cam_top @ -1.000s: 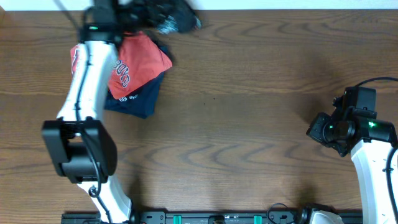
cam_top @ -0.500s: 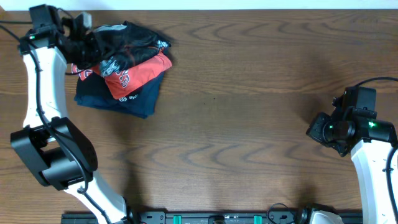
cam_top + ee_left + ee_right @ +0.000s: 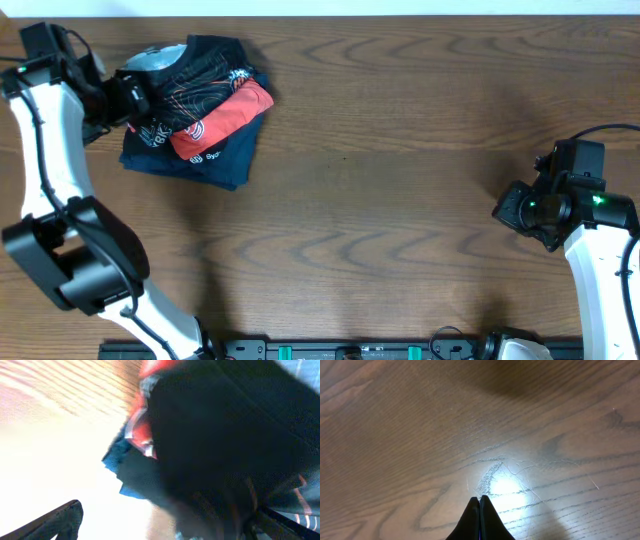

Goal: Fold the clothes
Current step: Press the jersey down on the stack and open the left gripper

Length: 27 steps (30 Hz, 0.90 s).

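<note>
**Item 1: black jersey** (image 3: pixel 200 68). Crumpled in a loose heap, it is lying in the upper left of the overhead frame, topmost of three stacked garments. Thin wavy lines and pale lettering are showing on its upper face. In the left wrist view it is filling the upper right of the frame as a dark, blurred mass.

**Item 2: red T-shirt** (image 3: pixel 238 108). It is sitting directly under the jersey, with its right and lower edges peeking out and white lettering showing.

**Item 3: navy garment** (image 3: pixel 215 165). It is lying lowest of the three, jutting out below the red one and resting on the desk (image 3: pixel 400 130).

**Item 4: left arm** (image 3: pixel 45 140). It is running up the left edge of the overhead frame and bending right towards the garments. The left jaws are standing wide, closing on nothing. One of the fingers (image 3: pixel 57 520) is showing at the lower left of the wrist view, the other at the lower right. Whether they are touching cloth cannot be told.

**Item 5: right arm** (image 3: pixel 600 250). It is sitting at the right edge, well apart from the garments. The right jaws are pressing tip to tip, holding nothing, and hanging over bare wood grain.
</note>
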Available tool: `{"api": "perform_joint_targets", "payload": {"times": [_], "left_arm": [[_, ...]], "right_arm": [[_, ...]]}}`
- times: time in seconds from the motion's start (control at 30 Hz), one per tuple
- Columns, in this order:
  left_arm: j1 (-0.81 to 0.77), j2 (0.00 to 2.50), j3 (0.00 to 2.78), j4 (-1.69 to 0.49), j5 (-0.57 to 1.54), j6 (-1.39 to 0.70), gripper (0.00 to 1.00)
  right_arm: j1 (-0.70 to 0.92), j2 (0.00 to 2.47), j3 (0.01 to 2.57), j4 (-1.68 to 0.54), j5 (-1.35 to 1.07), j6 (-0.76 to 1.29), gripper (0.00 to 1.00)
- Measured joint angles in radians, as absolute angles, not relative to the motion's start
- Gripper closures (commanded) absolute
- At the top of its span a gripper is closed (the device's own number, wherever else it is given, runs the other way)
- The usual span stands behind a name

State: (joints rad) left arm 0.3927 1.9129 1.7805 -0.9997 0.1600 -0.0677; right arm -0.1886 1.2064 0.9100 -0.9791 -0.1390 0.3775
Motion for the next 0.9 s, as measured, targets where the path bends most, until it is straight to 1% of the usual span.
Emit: {"api": "perform_joint_targets", "payload": {"times": [0.17,0.2,0.27,0.3,0.33,0.43,0.57,0.77,0.9], "left_arm": [[0.401,1.748,1.781,-0.999,0.123,-0.078,0.01],[0.400,1.713,1.781,-0.998,0.120,-0.078,0.08],[0.392,1.644,1.781,-0.992,0.115,-0.086,0.45],[0.386,1.622,1.783,-0.987,0.114,-0.083,0.60],[0.379,1.604,1.785,-0.983,0.114,-0.081,0.68],[0.346,1.598,1.787,-0.960,0.145,-0.057,0.72],[0.290,1.671,1.782,-0.911,0.204,0.005,0.72],[0.226,1.895,1.773,-0.821,0.239,0.158,0.72],[0.229,2.022,1.763,-0.813,0.231,0.214,0.69]], "right_arm": [[-0.189,1.206,0.910,-0.974,-0.139,0.377,0.99],[-0.189,1.206,0.910,-0.971,-0.139,0.377,0.99],[-0.189,1.206,0.910,-0.965,-0.139,0.377,0.99],[-0.189,1.206,0.910,-0.962,-0.139,0.376,0.99],[-0.189,1.206,0.910,-0.960,-0.139,0.376,0.99],[-0.189,1.206,0.910,-0.957,-0.139,0.374,0.99],[-0.189,1.206,0.910,-0.953,-0.139,0.373,0.99],[-0.189,1.206,0.910,-0.953,-0.139,0.373,0.99],[-0.189,1.206,0.910,-0.965,-0.139,0.373,0.99]]}}
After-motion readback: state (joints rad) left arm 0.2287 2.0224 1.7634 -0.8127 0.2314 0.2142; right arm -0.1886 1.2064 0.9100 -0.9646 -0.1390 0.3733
